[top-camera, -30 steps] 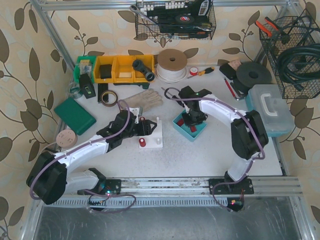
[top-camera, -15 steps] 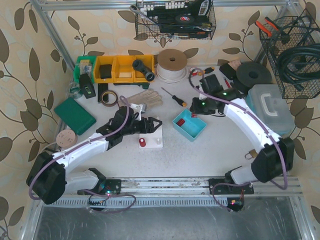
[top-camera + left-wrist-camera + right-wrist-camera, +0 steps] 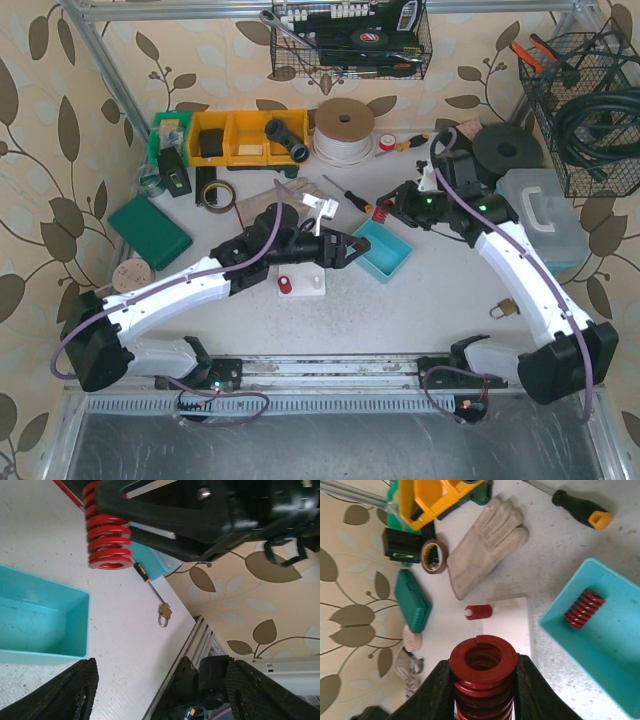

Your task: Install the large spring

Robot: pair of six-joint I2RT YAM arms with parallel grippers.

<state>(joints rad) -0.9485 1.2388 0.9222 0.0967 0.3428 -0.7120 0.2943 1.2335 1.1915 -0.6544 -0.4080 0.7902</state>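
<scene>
The right gripper [image 3: 483, 690] has risen from the teal tray [image 3: 395, 262] and now clamps the large red spring [image 3: 380, 211] between its fingers, above the table just beyond the tray's far left corner. The left gripper [image 3: 352, 250] has reached right to the tray's left edge, jaws partly spread, holding nothing. The spring looks ready to carry left to the white base plate [image 3: 312, 283]. The left arm crosses that plate's far edge, crowding the route; bare table lies nearer.

Lifts spring [image 3: 483, 666] out of tray [image 3: 398, 256] toward 12 o'clock in right gripper [image 3: 388, 208]; pushes left gripper [image 3: 357, 250] off block [image 3: 312, 283] toward 3 o'clock, to tray rim.
</scene>
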